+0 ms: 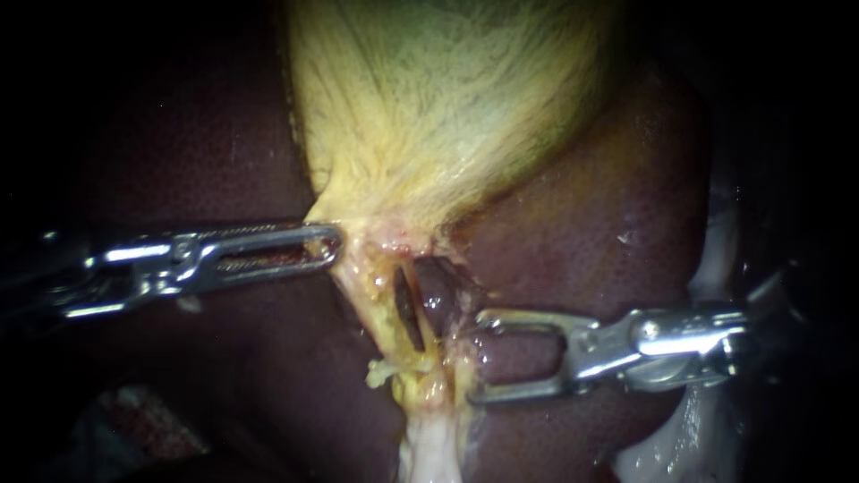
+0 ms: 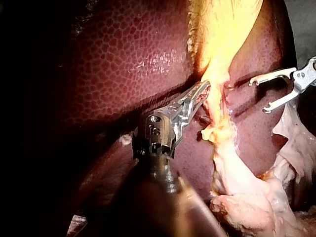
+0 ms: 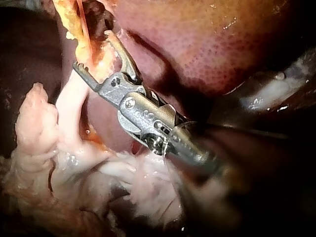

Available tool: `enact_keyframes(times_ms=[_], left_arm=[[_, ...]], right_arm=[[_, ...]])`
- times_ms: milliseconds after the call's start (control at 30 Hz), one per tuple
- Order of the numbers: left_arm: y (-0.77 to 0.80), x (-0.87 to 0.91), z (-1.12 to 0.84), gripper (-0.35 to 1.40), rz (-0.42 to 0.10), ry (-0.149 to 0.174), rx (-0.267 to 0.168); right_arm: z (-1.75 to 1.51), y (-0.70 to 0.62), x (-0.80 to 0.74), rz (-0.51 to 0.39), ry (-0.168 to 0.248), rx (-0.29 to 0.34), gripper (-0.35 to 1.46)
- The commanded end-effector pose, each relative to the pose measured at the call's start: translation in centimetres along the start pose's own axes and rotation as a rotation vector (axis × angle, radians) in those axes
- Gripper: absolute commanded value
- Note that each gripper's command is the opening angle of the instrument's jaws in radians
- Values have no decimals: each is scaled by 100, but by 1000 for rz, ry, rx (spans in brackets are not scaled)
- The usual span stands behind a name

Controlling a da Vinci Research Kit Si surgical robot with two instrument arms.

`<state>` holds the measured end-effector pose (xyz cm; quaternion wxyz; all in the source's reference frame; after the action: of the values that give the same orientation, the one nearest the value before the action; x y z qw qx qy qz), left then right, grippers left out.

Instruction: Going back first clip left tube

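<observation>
The yellow gallbladder narrows downward into a neck over the dark red liver. Below the neck a dark slit separates two thin yellowish tubes, the left tube and the right one. My left instrument comes in level from the left, its slotted jaws shut on the tissue at the gallbladder's neck. My right instrument stands just right of the tubes with its jaws wide open, tips at the edge of the yellow tissue. In the right wrist view the right instrument has yellow tissue lying between its open jaws.
Pale whitish fatty tissue hangs below the tubes, and more pale tissue lies along the right edge of the liver. In the left wrist view the right instrument shows open beyond the yellow strand.
</observation>
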<state>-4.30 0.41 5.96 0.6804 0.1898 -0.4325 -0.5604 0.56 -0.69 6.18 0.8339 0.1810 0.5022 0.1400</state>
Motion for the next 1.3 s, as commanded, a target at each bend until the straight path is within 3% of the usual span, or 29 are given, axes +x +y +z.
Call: enact_keyframes(times_ms=[33,600,933,1133,1300], left_arm=[[0,0,0,-35,0,0,-1],[5,-1,9,-35,0,-2,-3],[16,-1,44,-35,0,-2,1],[11,8,68,-35,5,5,16],[7,13,74,-35,8,14,16]], right_arm=[[-4,2,1,-27,-5,2,60],[-21,4,1,-155,-10,17,60],[-25,4,0,-209,-5,47,60],[-27,4,-1,-233,-5,48,60],[-27,4,-1,-245,-5,48,60]])
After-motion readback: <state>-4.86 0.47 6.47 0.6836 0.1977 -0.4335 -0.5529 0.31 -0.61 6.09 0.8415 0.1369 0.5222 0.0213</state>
